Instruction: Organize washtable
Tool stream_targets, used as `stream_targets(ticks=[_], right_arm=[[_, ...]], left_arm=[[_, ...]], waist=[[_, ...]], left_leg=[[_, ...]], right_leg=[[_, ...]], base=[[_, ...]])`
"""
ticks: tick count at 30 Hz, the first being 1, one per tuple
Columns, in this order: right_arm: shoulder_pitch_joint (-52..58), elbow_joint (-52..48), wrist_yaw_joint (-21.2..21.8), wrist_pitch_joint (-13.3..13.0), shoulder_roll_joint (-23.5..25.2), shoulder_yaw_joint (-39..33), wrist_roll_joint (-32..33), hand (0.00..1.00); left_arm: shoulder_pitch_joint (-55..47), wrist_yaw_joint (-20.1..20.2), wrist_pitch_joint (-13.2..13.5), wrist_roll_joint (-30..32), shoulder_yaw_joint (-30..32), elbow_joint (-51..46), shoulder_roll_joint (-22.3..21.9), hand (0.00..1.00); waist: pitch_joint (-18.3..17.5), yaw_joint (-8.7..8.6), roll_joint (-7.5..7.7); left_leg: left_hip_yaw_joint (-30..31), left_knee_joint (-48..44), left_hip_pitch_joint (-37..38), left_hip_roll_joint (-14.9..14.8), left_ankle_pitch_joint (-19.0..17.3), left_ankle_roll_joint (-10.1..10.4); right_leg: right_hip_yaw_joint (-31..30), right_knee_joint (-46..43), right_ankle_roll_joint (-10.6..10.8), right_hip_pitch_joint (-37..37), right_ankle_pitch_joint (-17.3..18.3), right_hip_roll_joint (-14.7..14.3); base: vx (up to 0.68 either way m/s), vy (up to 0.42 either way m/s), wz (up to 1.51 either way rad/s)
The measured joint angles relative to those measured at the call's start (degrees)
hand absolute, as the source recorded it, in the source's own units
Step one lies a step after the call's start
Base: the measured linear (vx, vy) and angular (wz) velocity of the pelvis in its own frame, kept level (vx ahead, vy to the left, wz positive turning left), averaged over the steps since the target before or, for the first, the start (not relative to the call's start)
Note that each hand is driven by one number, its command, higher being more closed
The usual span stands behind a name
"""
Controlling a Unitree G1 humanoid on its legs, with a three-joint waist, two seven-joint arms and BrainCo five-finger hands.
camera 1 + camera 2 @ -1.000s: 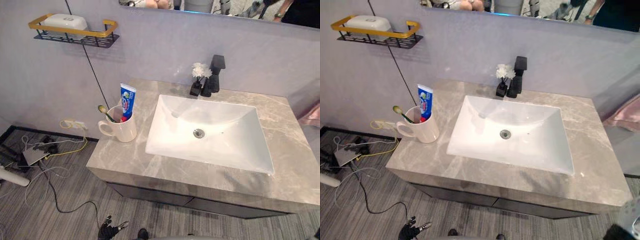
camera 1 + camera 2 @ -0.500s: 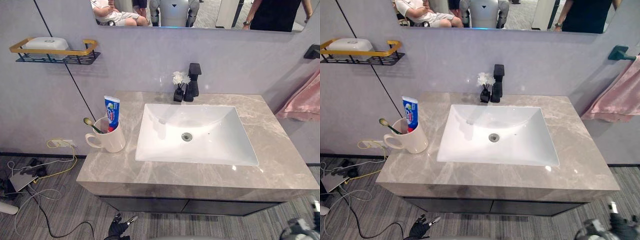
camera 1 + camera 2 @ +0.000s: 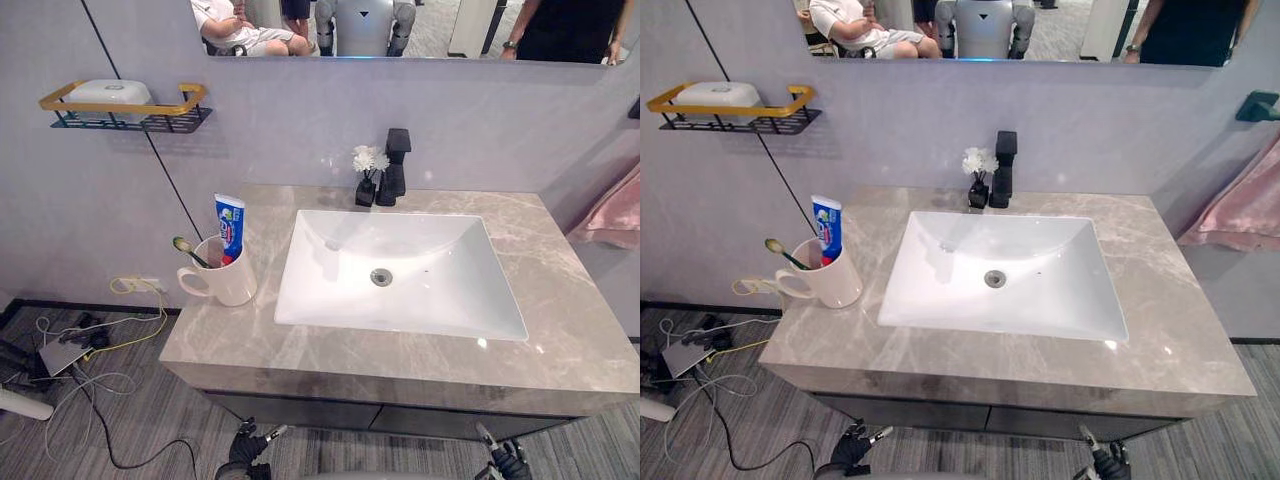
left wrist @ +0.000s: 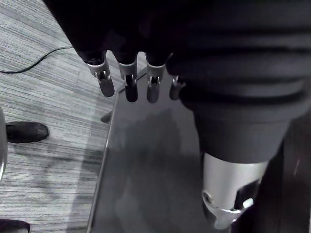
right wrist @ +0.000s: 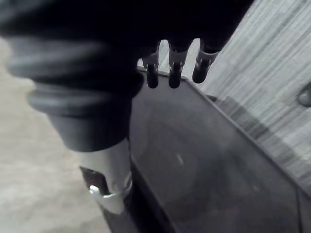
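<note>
The white mug (image 3: 232,283) stands on the grey marble counter (image 3: 560,310) just left of the white sink (image 3: 320,290). The toothpaste tube (image 3: 229,228) is upright in it and a toothbrush (image 3: 190,252) leans out to the left. Behind the sink we see a black faucet (image 3: 397,165) with a small vase of white flowers (image 3: 367,172) beside it. Our left hand (image 4: 130,87) and right hand (image 5: 174,73) hang low before the dark cabinet front (image 3: 300,408), fingers loosely straight, holding nothing.
</note>
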State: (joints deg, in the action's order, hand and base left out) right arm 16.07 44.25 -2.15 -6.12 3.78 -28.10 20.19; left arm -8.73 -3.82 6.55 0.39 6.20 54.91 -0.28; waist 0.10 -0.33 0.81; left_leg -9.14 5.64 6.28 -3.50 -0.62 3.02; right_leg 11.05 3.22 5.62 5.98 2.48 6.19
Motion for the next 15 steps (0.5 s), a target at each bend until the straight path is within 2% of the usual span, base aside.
stream_targets(ticks=[6, 8, 15], right_arm=[[-0.59, 7.03, 1.35, 0.44, -0.22, 2.47, 0.63, 0.00], [-1.04, 9.37, 1.48, 0.50, -0.30, 4.05, 0.77, 0.00], [-2.29, 11.97, 2.38, 0.37, -1.21, 5.95, 0.74, 0.00]], left_arm=[[1.12, 0.02, 0.01, -0.01, -1.08, 1.89, 0.91, 0.00], [1.22, 0.01, 0.00, -0.02, -1.08, 1.98, 1.55, 0.00], [1.50, 0.01, 0.06, -0.04, -1.15, 3.15, 2.78, 0.00]], waist=[[0.66, 0.05, 0.16], [1.53, 0.06, 0.67], [2.46, 0.03, 1.39]], left_leg=[[0.53, 0.00, 0.06, 0.44, -0.01, 0.00], [0.62, -0.01, 0.43, 0.52, -0.02, -0.01], [0.72, -0.11, 0.35, 0.72, -0.02, -0.01]], right_leg=[[0.26, 0.27, 0.01, 0.39, -0.01, -0.05], [0.28, 0.42, 0.01, 0.81, -0.02, -0.02], [0.28, 0.87, 0.05, 0.92, -0.20, -0.06]], base=[[-0.01, -0.009, 0.03], [0.00, 0.000, 0.00], [0.00, 0.000, 0.00]])
